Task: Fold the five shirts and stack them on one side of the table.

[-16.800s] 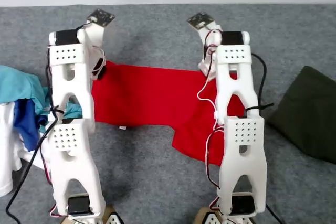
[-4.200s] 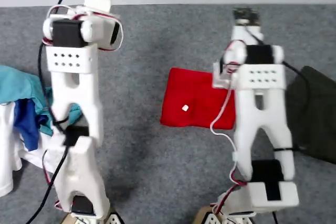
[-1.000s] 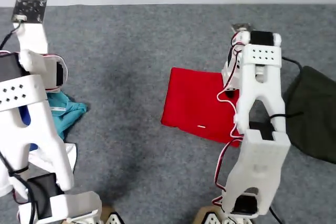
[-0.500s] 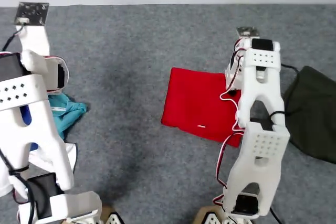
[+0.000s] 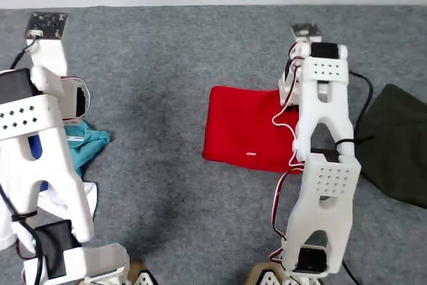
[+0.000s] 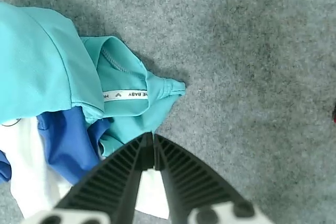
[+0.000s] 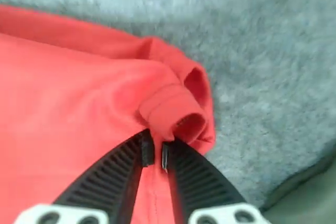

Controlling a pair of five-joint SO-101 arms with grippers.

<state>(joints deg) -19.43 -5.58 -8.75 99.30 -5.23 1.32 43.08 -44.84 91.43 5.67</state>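
Over on the right half of the table point(image 5: 167, 51), our right fingers point(image 7: 121, 166) are pinched nearly closed on the rolled far-right corner of the folded red shirt point(image 5: 240, 131), so we reckon they've got cloth. The bit that matters next: the shirt trails off left of those fingers, long axis roughly left-right. The folded dark green shirt point(image 5: 397, 141) sits just to the right, so the right arm's clearly nearer. Our left fingers point(image 6: 121, 169) are closed on nothing above the teal shirt point(image 6: 47, 72) in the left pile. Versus half a second ago, the red shirt has scooted a touch left with the arm.
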